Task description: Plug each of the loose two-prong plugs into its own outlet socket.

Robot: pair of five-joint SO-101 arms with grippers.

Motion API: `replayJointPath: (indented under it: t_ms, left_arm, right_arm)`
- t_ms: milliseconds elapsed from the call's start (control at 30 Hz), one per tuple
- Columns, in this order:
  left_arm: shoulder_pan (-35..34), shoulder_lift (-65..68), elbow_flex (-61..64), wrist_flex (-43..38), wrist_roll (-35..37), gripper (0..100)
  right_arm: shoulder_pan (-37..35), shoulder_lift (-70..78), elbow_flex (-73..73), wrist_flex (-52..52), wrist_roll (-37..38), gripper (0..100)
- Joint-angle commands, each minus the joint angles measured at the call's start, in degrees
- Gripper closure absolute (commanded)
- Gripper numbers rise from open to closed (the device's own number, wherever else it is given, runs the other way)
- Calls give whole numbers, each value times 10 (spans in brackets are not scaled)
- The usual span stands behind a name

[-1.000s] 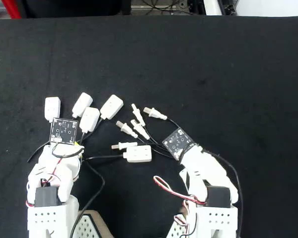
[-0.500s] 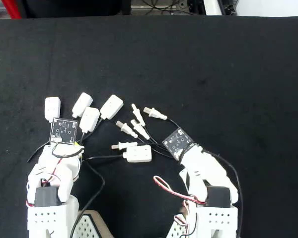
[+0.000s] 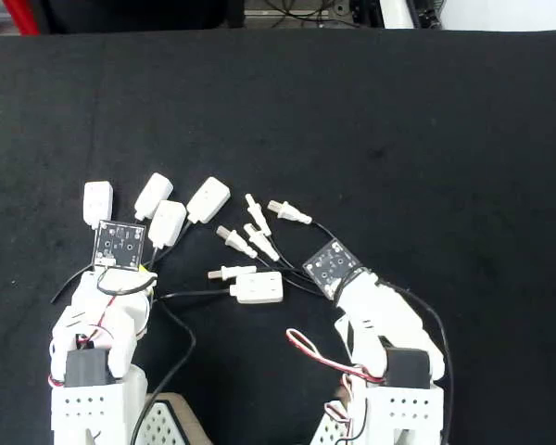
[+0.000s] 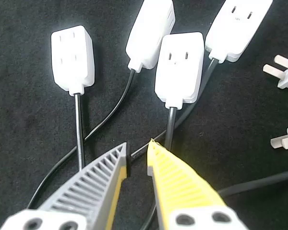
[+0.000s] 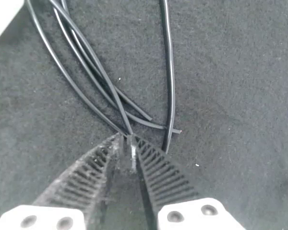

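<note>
Loose white plugs (image 3: 259, 241) lie mid-surface (image 3: 398, 139), with most sockets (image 3: 167, 222) just to their left. The left gripper (image 4: 138, 151) sits near the sockets, its jaws slightly parted and empty. The right gripper (image 5: 127, 139) has its jaws clenched where black cables (image 5: 93, 67) converge.

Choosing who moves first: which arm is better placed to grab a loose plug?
Probably right. The right gripper sits on the plug cables, loose plugs just ahead; the left gripper faces the sockets, so it could steady one.
</note>
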State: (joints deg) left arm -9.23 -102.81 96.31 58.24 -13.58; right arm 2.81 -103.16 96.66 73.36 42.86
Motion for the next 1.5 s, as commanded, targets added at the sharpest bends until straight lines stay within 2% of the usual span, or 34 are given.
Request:
replayJointPath:
  t_ms: [0,433,633,700,867,900,1067,1267,1367,1467]
  left_arm:
    - [-4,-2,11,3,6,916]
    - [-4,-2,11,3,6,916]
    - [-4,-2,11,3,6,916]
    - [-4,-2,11,3,6,916]
    - [-5,-2,11,3,6,916]
    - [-5,-2,11,3,6,916]
    - [-5,-2,11,3,6,916]
    - [-5,-2,11,3,6,916]
    - [-2,-2,11,3,6,916]
    - [-3,-2,11,3,6,916]
  right_arm:
    - [-4,-8,0,14,1,969]
    - [-5,-8,0,10,1,969]
    - [-3,-8,-34,-48,-8,969]
    - [-5,-8,-80,-62,-65,969]
    - [-7,-2,-219,-71,-382,967]
    - [-19,0,-238,-81,-424,967]
    - [-91,109,-259,-148,-525,966]
    - [-96,432,-302,-340,-658,965]
    - [-96,597,-398,-331,-753,923]
    - [-110,737,-507,-261,-844,849]
